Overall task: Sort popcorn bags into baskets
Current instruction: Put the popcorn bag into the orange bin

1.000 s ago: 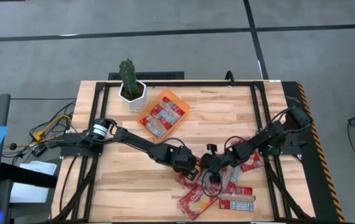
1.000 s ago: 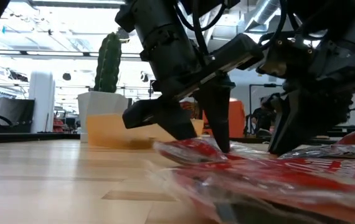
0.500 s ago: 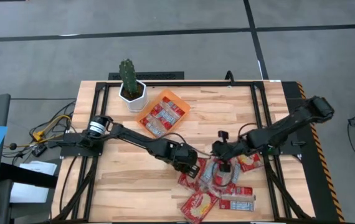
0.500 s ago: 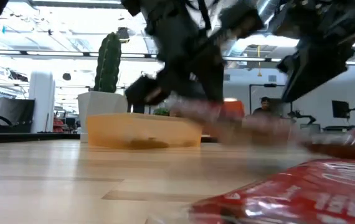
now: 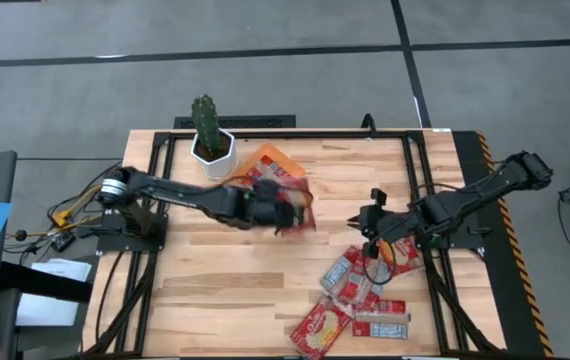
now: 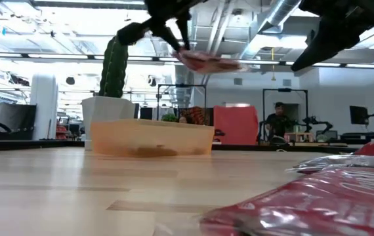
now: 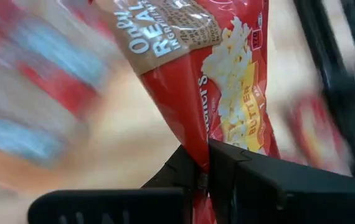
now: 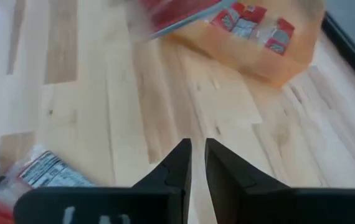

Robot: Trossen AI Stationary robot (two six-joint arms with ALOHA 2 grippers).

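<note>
White hexagonal pot (image 5: 213, 152) with a ribbed green cactus (image 5: 205, 118), at the far left corner of the pale wood-plank table (image 5: 215, 290).

Left gripper (image 5: 283, 212), raised above the table just beside the near edge of the orange tray (image 5: 296, 166); its fingers (image 7: 187, 167) are clenched on the bottom seam of 1 glossy red popcorn bag (image 7: 218, 74). In the left wrist view the bag's brown panel reads "Only REAL INGREDIENTS" in part, above a picture of white popcorn and a yellow patch reading "BUTTER"; the rest of the print is blurred. In the low view the same bag hangs flat and level in the air, higher than the tray's rim.

Orange tray: shallow, rectangular, translucent plastic, set at an angle near the pot. Several flat red packets with silvery-white label panels (image 8: 252, 18) lie inside it; their print is too small to read.

Right gripper (image 5: 369, 222), over bare wood to the right of centre, just beside the loose pile and holding nothing; its 2 dark fingers (image 8: 179, 163) stand close together with a narrow gap between them.

Loose popcorn bags (image 5: 357, 296), a heap of crinkled red-and-silver packets on the table's near right part, overlapping one another, well apart from the tray. White label panels with fine dark print show on some, unreadable.
</note>
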